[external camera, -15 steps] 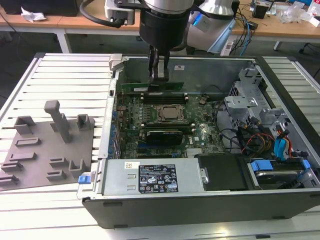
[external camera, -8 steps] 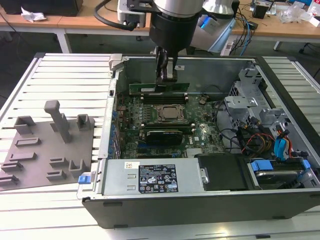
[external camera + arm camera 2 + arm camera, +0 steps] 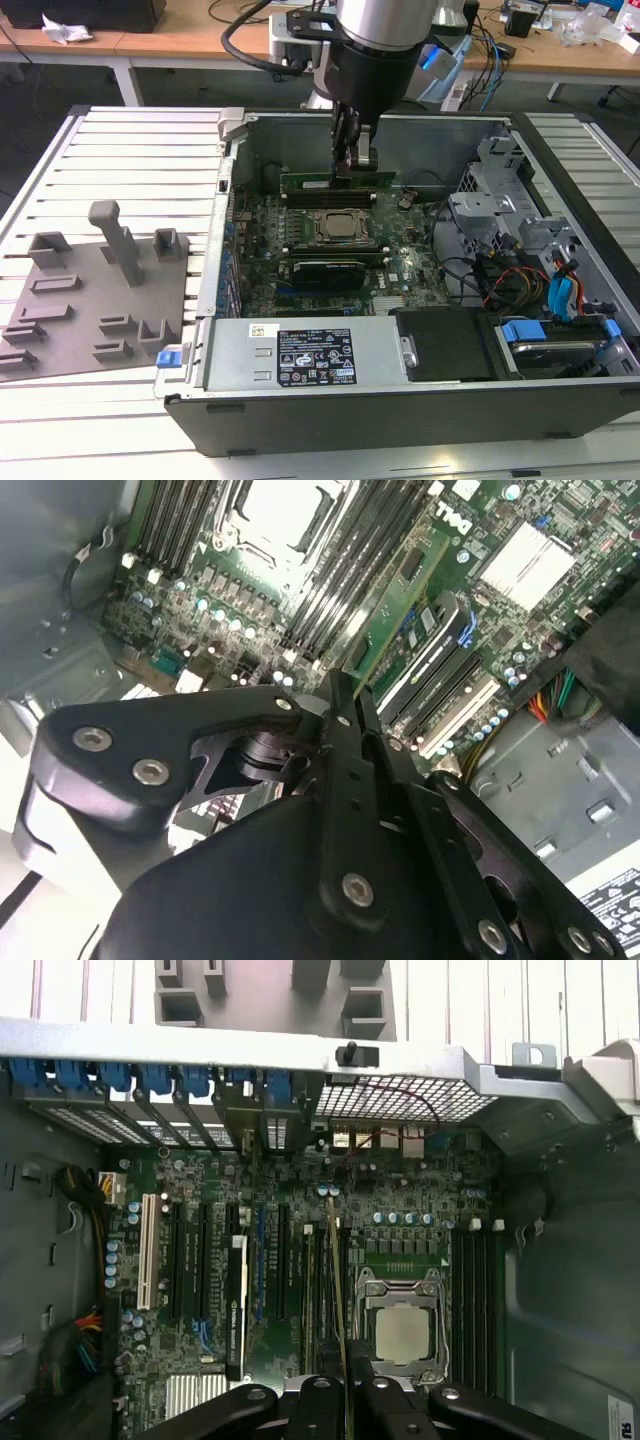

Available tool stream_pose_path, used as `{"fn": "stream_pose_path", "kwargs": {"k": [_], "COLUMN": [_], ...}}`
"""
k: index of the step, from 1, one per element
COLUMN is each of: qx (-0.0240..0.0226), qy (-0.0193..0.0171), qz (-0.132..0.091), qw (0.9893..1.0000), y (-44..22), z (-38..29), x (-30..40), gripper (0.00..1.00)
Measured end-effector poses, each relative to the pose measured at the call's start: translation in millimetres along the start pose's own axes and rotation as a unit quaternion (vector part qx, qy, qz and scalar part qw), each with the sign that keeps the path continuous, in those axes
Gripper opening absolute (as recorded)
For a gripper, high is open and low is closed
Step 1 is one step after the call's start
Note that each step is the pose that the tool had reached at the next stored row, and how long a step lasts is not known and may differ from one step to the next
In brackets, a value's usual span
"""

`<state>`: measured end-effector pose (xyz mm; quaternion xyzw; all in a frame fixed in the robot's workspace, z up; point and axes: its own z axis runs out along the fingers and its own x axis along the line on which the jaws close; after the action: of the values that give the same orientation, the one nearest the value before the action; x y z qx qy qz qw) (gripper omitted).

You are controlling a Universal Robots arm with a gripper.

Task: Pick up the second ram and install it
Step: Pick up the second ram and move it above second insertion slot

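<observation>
A workshop-like lab: an opened computer case (image 3: 300, 425) on a slatted metal bench (image 3: 130, 150), cluttered wooden desks (image 3: 150, 38) behind.

The arm (image 3: 375, 40) was cut off by the exterior view's upper edge. Just beyond the processor socket (image 3: 345, 228), the gripper (image 3: 352, 172) covered the middle of the memory stick (image 3: 305, 183). In the first wrist view the memory stick (image 3: 338, 1280) showed edge-on as a thin line beside that socket, its chips too small to tell, its middle between the fingers (image 3: 318, 1405).
</observation>
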<state>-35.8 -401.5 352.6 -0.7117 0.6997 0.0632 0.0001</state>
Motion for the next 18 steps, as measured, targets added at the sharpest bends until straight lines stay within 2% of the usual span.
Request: {"fn": "stream_pose_path", "kwargs": {"k": [3,7,12,18], "qx": [-0.0009,-0.0015,-0.0026,-0.0034], "qy": [-0.0001,-0.0001,-0.0001,-0.0001], "qz": [0.0,0.0,0.0,0.0], "qw": [1.0,1.0,1.0,1.0], "y": [-7.2,-10.9,-19.7,-28.6], "z": [7.8,13.5,27.1,37.3], "x": [0.5,0.9,2.1,2.8], "gripper": [0.14,0.14,0.14,0.14]}}
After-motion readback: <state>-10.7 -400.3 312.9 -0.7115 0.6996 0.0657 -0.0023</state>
